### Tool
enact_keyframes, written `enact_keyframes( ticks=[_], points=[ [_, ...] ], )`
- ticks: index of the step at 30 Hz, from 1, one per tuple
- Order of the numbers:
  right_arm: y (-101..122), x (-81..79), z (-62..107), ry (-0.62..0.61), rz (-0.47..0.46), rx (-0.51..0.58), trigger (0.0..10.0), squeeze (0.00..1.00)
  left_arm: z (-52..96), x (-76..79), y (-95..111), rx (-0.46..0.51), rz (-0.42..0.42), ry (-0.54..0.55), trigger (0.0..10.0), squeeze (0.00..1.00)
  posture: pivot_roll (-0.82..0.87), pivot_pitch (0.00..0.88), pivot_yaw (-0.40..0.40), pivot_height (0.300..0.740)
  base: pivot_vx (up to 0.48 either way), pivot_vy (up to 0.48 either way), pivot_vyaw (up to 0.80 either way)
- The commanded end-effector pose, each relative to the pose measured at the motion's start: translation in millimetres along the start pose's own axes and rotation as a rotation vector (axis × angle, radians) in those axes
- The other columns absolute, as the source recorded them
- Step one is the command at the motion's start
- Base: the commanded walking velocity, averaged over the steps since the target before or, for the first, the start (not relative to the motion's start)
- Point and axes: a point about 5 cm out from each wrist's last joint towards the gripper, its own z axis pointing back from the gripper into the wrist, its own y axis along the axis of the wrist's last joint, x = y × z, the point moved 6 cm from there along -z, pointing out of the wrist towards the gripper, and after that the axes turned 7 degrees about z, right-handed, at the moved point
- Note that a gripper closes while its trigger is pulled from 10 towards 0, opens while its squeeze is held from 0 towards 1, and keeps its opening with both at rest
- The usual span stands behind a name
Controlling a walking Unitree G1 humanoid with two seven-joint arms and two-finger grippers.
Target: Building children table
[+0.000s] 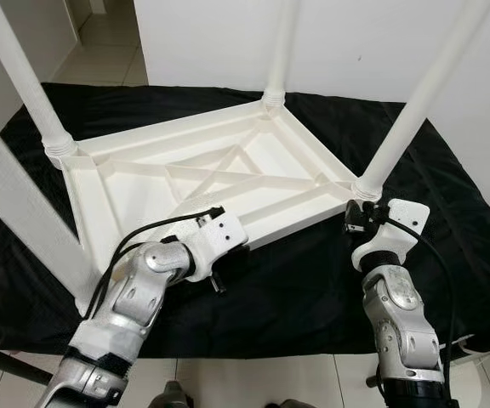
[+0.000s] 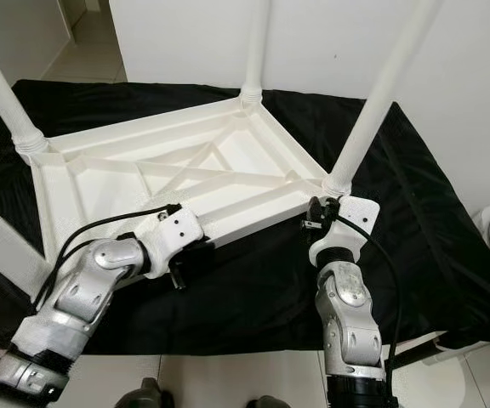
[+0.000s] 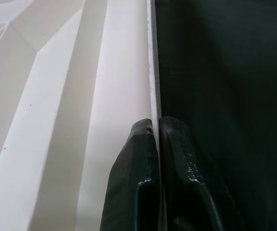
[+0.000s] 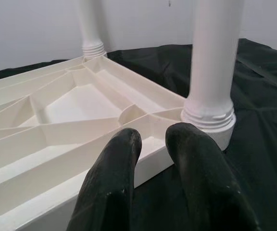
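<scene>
Left end effector pinches tabletop rim; right (seemingly spread) faces leg.

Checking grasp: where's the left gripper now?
Left gripper is shut on the near rim of the upturned white plastic tabletop, left of centre, beside the black cloth.

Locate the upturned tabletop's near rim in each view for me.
Left eye view: near rim runs diagonally across the centre, between the arms.
Right eye view: near rim, again diagonal at centre.
Left wrist view: near rim pinched by the left tool.
Right wrist view: near rim just beyond the right tool.
Shared landmark: black cloth underneath.
</scene>
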Motion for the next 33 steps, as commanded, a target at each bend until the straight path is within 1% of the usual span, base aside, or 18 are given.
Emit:
enact_keyframes(
  ticks=[1,3,4,11,12,15,17,21,22,23,24,26,27,28,29,30,32,33],
  points=[
    [-3.4,3.5,1.4,-0.018,0.003,-0.008,10.0,0.00,-11.6,9.2,26.9,0.109,-0.050,-0.017,4.6,0.00,0.01,0.021,-0.032,0.740,0.000,0.000,0.00],
    [-3.5,3.5,1.4,-0.020,0.003,-0.008,10.0,0.00,-14.5,9.2,28.3,0.110,-0.055,-0.012,4.6,0.00,0.01,0.020,-0.031,0.740,0.000,0.000,0.00],
    [-3.1,3.9,1.7,-0.023,0.002,-0.007,10.0,0.00,-17.0,7.2,29.0,0.106,-0.055,0.005,10.0,0.00,0.01,0.021,-0.028,0.740,0.000,0.000,0.00],
    [-2.5,5.8,2.0,-0.033,0.001,-0.003,10.0,0.00,-16.5,-2.7,32.1,0.111,-0.029,0.044,10.0,0.00,0.01,0.020,-0.024,0.740,0.000,0.000,0.00],
    [-2.7,5.6,2.0,-0.033,0.001,-0.004,10.0,0.00,-14.4,-3.1,33.3,0.121,-0.007,0.036,10.0,1.00,0.01,0.020,-0.025,0.740,0.000,0.000,0.00],
    [-3.1,4.1,1.6,-0.029,0.001,-0.004,10.0,0.00,-8.7,-2.9,36.5,0.145,0.009,0.026,10.0,1.00,0.02,0.022,-0.025,0.740,0.000,0.000,0.00],
    [-3.1,2.5,1.4,-0.024,0.001,-0.004,10.0,0.00,-3.3,-4.0,40.1,0.171,-0.017,0.045,10.0,1.00,0.02,0.024,-0.028,0.740,0.000,0.000,0.00],
    [-3.0,2.0,1.4,-0.023,0.001,-0.004,10.0,0.00,-1.3,-3.8,41.4,0.183,-0.024,0.049,10.0,1.00,0.02,0.024,-0.028,0.740,0.000,0.000,0.00],
    [-2.9,1.5,1.6,-0.021,0.000,-0.003,10.0,0.00,3.9,-2.3,41.7,0.192,-0.020,0.043,10.0,0.00,0.02,0.027,-0.032,0.740,0.000,0.000,0.00],
    [-3.9,0.3,1.5,-0.015,-0.001,-0.007,10.0,0.00,11.0,3.9,38.7,0.190,-0.031,0.004,10.0,0.00,0.03,0.030,-0.038,0.740,0.000,0.000,0.00],
    [-3.9,0.3,1.5,-0.015,-0.001,-0.007,10.0,0.00,11.0,3.9,38.7,0.190,-0.031,0.004,10.0,0.00,0.03,0.030,-0.038,0.740,0.000,0.000,0.00],
    [-5.2,-1.3,1.6,-0.008,-0.003,-0.010,10.0,0.00,19.6,13.8,34.7,0.188,-0.053,-0.058,10.0,0.00,0.04,0.031,-0.045,0.740,0.000,0.000,0.00],
    [-5.6,-2.2,1.2,-0.004,-0.003,-0.012,10.0,0.00,21.3,15.3,33.2,0.186,-0.074,-0.065,10.0,0.00,0.04,0.031,-0.045,0.740,0.000,0.000,0.00],
    [-5.4,-3.3,0.6,0.001,-0.003,-0.011,10.0,0.00,21.7,15.2,29.6,0.171,-0.083,-0.069,10.0,0.00,0.05,0.032,-0.049,0.740,0.000,0.000,0.00],
    [-5.0,-4.4,-0.4,0.005,-0.003,-0.010,10.0,0.00,22.1,15.2,24.3,0.148,-0.115,-0.078,10.0,0.00,0.05,0.032,-0.049,0.740,0.000,0.000,0.00],
    [-5.0,-4.4,-0.4,0.005,-0.003,-0.010,10.0,0.00,22.1,15.2,24.3,0.148,-0.115,-0.078,10.0,0.00,0.05,0.032,-0.049,0.740,0.000,0.000,0.00],
    [-3.9,-5.4,-1.6,0.010,-0.003,-0.007,10.0,0.00,22.5,13.4,14.0,0.100,-0.192,-0.081,10.0,0.00,0.04,0.031,-0.046,0.740,0.000,0.000,0.00],
    [-3.9,-5.4,-1.6,0.010,-0.003,-0.007,10.0,0.00,22.5,13.4,14.0,0.100,-0.192,-0.081,10.0,0.00,0.04,0.031,-0.046,0.740,0.000,0.000,0.00]
  ],
)
